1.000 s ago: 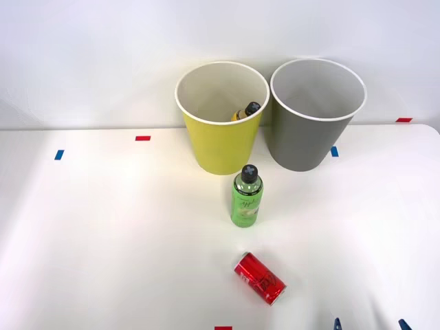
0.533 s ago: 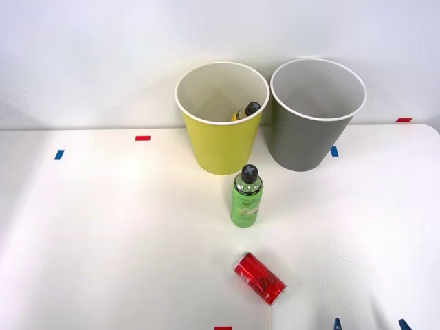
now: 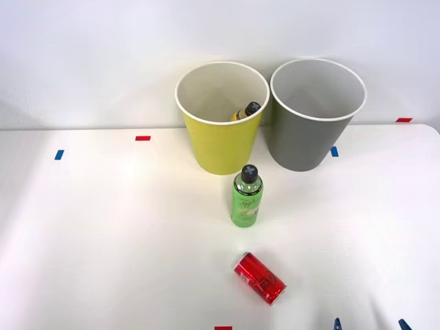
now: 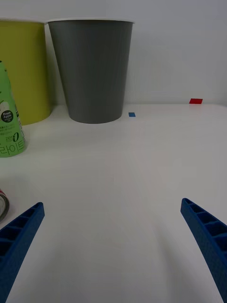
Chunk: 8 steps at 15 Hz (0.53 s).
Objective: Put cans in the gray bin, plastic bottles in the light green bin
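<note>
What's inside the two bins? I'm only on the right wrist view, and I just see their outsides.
Observer: From the front view, a yellowish bottle with a black cap sits inside the light green bin, leaning against its wall.
Operator: And the other one?
Observer: The gray bin shows just its pale inner wall. I see nothing in the part of its inside that shows.
Operator: What's the silver thing at the edge of my picture?
Observer: That's the top of a red can. It lies on its side on the table, nearer the robot than the upright green bottle.
</note>
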Motion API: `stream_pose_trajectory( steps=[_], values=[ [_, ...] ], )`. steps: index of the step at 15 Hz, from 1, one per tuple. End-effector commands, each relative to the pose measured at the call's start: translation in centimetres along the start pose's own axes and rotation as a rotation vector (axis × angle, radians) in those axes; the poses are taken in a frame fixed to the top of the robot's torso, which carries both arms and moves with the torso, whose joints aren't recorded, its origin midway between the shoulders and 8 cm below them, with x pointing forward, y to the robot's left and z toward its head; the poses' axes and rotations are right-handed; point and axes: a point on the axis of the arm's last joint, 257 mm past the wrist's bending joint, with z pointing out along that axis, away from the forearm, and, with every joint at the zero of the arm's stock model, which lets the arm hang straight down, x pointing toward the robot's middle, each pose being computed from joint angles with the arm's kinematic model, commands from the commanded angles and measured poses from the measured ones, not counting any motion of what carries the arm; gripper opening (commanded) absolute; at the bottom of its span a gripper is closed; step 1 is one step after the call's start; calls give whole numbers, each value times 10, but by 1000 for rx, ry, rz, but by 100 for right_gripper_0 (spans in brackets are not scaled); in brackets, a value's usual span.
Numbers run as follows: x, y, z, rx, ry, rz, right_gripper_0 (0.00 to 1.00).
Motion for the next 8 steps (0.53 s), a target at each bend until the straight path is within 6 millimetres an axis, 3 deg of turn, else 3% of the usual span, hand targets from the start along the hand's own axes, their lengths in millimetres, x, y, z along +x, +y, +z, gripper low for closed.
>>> stream_pose_trajectory(
  steps=[1, 8],
  values=[
    [0, 0, 0, 0, 0, 0, 100],
    [0, 0, 0, 0, 0, 0, 100]
  ],
)
